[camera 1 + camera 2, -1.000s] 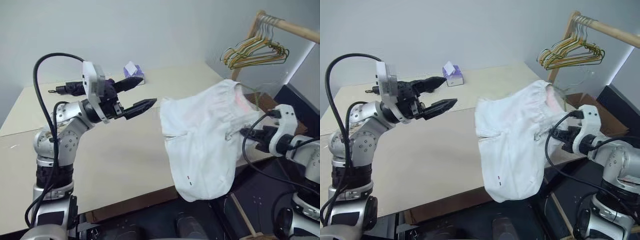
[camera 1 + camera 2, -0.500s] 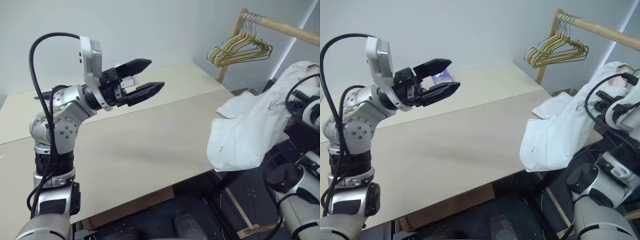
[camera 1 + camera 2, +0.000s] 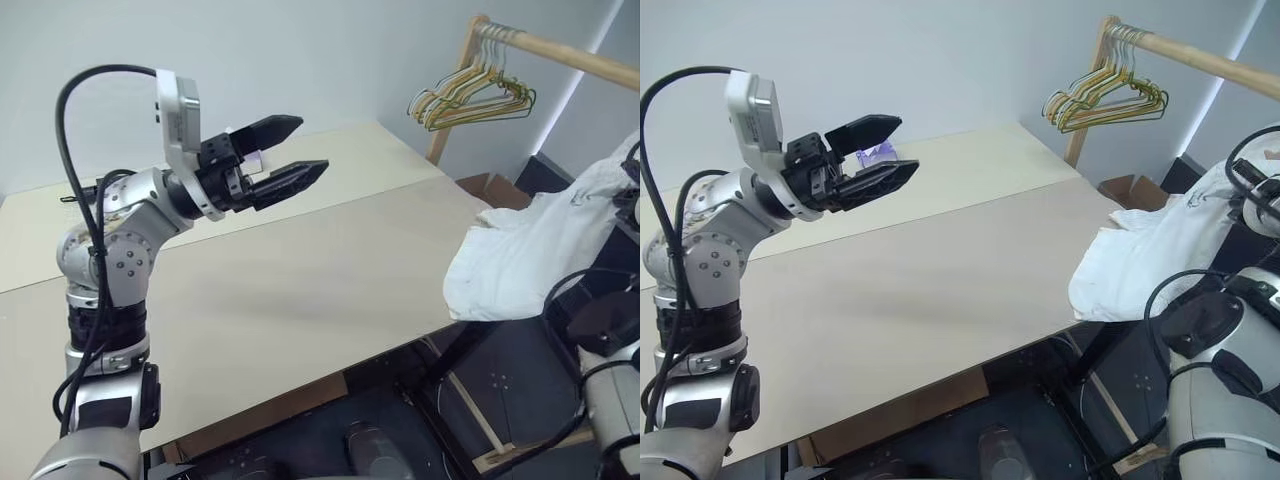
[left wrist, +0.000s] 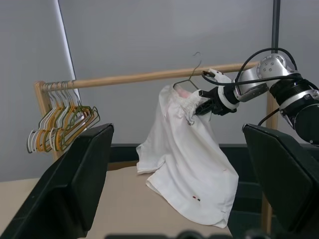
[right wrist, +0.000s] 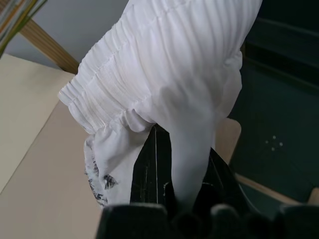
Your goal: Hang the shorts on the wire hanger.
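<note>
The shorts (image 4: pixel 185 152) are white and thin, with a gathered, ribbed elastic waistband bunched at the top and two tiny marks, one red and one dark, near the lower hem. They hang in loose folds from the right gripper (image 4: pixel 203 106), whose black fingers are closed on the waistband fabric, so the cloth is pinched between them in the right wrist view. The garment is held up in the air beside the far right corner of the beige table (image 3: pixel 300 290), its lower part drooping at the table's edge. Above the waistband the thin curved hook of the wire hanger (image 4: pixel 192 74) rises in front of the wooden rail (image 4: pixel 149 77); the lower part of its frame is hidden in the cloth. The left gripper (image 3: pixel 290 152) is raised over the table, its jaws wide apart and empty. A cluster of yellow and green hangers (image 3: pixel 470 98) hangs on the rail.
</note>
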Robot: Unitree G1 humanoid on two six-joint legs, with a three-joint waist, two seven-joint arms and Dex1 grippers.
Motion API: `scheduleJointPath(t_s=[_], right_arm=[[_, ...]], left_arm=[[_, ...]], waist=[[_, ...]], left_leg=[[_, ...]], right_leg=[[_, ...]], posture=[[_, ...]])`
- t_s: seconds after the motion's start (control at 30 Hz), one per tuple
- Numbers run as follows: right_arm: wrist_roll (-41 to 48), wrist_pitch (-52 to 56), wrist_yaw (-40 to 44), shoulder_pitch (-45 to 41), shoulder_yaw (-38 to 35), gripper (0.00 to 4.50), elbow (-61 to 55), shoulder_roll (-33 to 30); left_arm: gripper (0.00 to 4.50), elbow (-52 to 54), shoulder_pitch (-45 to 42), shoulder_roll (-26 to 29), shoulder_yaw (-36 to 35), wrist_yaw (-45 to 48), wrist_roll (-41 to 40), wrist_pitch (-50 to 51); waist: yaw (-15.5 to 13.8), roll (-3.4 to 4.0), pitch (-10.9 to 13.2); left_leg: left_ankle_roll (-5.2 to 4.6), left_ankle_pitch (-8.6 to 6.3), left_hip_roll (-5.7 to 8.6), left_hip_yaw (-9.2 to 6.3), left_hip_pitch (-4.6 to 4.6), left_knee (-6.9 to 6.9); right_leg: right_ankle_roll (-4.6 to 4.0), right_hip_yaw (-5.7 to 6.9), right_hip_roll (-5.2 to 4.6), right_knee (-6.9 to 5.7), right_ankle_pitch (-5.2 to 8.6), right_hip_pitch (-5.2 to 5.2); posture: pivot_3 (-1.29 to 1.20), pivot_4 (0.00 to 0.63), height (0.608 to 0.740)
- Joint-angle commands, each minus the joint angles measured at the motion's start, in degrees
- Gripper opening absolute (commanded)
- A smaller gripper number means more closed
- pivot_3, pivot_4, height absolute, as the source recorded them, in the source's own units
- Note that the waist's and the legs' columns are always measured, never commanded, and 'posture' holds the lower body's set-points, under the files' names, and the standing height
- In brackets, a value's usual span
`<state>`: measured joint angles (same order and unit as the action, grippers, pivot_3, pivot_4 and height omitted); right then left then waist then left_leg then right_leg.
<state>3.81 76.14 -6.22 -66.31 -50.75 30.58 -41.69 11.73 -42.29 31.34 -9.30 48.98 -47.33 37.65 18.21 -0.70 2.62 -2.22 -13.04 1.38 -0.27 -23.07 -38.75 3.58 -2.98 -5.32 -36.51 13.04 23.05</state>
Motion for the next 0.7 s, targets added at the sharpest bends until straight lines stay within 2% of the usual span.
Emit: scheduleJointPath(t_s=[0.03, 0.27, 0.3, 0.37, 0.53, 0.67, 0.7], right_arm=[[2.2, -5.2, -3.8, -1.5, -4.4, 0.0, 5.5, -2.1], [5.1, -6.7, -6.6, -0.4, -4.9, 0.0, 9.2, -2.4], [5.4, -6.2, -6.4, 0.2, -4.1, 0.45, 8.3, -1.9], [6.1, -5.8, -5.9, 1.1, -2.7, 0.79, 6.8, -1.3], [6.0, -6.7, -6.0, 4.1, 2.1, 2.45, -1.1, 1.3], [5.7, -7.2, -8.1, 6.2, 3.1, 3.93, -7.7, 4.8], [5.4, -7.9, -8.8, 6.9, 3.4, 4.15, -9.7, 5.9]], left_arm=[[4.47, 2.4, 0.6, 0.7, -1.5, -1.1, -0.8, 0.1], [4.47, 3.5, 1.7, 1.4, -1.5, -1.7, -0.9, 0.1], [4.5, 3.7, 1.8, 1.4, -1.4, -1.8, -0.8, 0.1], [4.5, 3.8, 2.0, 1.4, -1.4, -1.9, -0.8, 0.1], [4.5, 3.7, 2.3, 1.5, -1.2, -2.3, -0.2, 0.1], [4.5, 3.8, 3.0, 1.4, -0.9, -2.7, 0.3, -0.2], [4.5, 3.9, 3.3, 1.3, -0.8, -2.8, 0.4, -0.4]], waist=[[0.0, 0.0, 0.0], [0.0, 0.02, 0.0], [0.0, 0.02, 0.0], [-0.1, 0.01, 0.0], [-0.1, 0.02, 0.0], [-0.1, 0.03, 0.0], [-0.1, 0.03, 0.0]], left_leg=[[-0.03, -0.02, 0.0, 0.01, 0.02, 0.0], [-0.21, -0.13, 0.0, 0.18, 0.25, 0.06], [-0.28, -0.18, 0.0, 0.21, 0.39, 0.06], [-0.35, -0.23, 0.0, 0.24, 0.57, 0.06], [-0.38, -0.25, 0.0, 0.35, 0.67, 0.07], [-0.39, -0.26, -0.01, 0.37, 0.68, 0.09], [-0.39, -0.26, 0.0, 0.37, 0.68, 0.09]], right_leg=[[0.0, -0.01, 0.0, 0.04, 0.0, -0.04], [0.2, -0.17, 0.01, 0.55, -0.12, -0.44], [0.22, -0.18, 0.01, 0.67, -0.13, -0.63], [0.25, -0.19, 0.01, 0.77, -0.12, -0.85], [0.33, -0.35, 0.02, 0.74, -0.13, -0.87], [0.36, -0.39, 0.02, 0.72, -0.12, -0.84], [0.37, -0.39, 0.02, 0.72, -0.13, -0.85]], posture=[[-0.3, 0.011, 0.74], [-0.29, 0.001, 0.74], [-0.29, 0.001, 0.74], [-0.29, 0.0, 0.74], [-0.29, 0.0, 0.74], [-0.29, 0.006, 0.74], [-0.29, 0.006, 0.74]])
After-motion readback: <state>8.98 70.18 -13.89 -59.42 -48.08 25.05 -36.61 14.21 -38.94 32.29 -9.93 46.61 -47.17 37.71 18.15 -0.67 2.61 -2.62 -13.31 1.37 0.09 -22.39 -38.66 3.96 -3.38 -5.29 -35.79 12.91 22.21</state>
